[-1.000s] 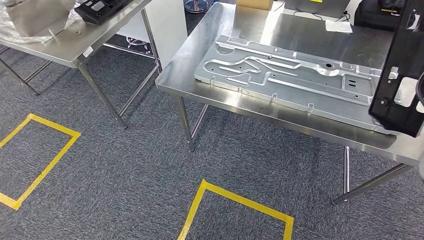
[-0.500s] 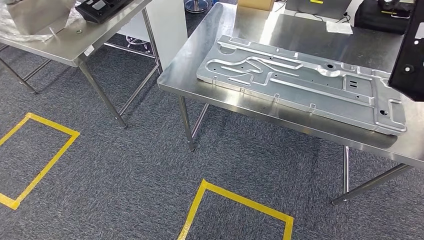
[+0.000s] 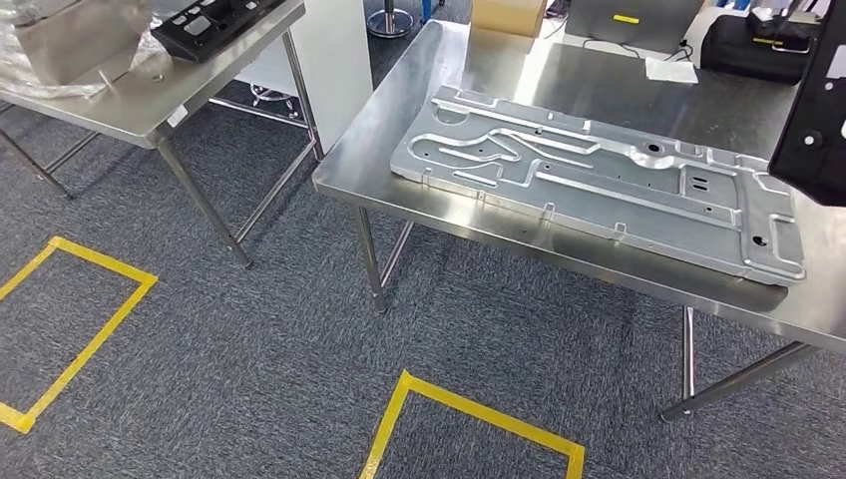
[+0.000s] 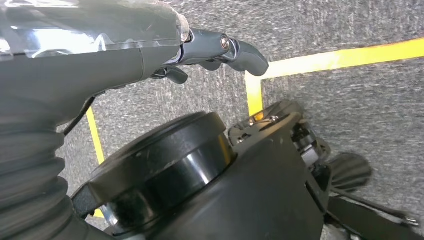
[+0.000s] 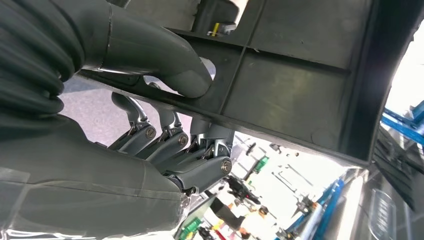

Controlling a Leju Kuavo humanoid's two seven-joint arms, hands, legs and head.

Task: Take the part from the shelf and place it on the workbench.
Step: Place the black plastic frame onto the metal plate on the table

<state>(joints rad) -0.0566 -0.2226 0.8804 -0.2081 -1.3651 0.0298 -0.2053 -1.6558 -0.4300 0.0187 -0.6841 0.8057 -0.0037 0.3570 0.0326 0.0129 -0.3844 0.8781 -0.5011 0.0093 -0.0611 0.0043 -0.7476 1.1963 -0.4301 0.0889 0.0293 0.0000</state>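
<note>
Grey speckled carpet (image 3: 249, 329) is covering the floor, with squares of yellow tape (image 3: 469, 409) lying on it. On the steel bench (image 3: 519, 225), smooth and shining, a long pressed metal plate (image 3: 599, 175) with ribs and small holes is lying flat. The part (image 3: 813, 110), a flat black plastic panel with ribs and a raised rim, is hanging above the bench's right end, beyond the plate's right edge and cut off by the frame. The right hand (image 5: 170, 125) is grasping it, thick grey thumb on the ribbed face and darker fingers (image 5: 165, 150) curling under the edge. Behind it are lying a cardboard box (image 3: 509, 15), a black bag (image 3: 743, 50) and a paper sheet (image 3: 668, 70). A second bench (image 3: 150, 105) at the left is carrying a black tray (image 3: 214, 20) and wrapped plastic. The left hand (image 4: 200, 50) is hanging over the carpet with fingers loosely bent, holding nothing.
</note>
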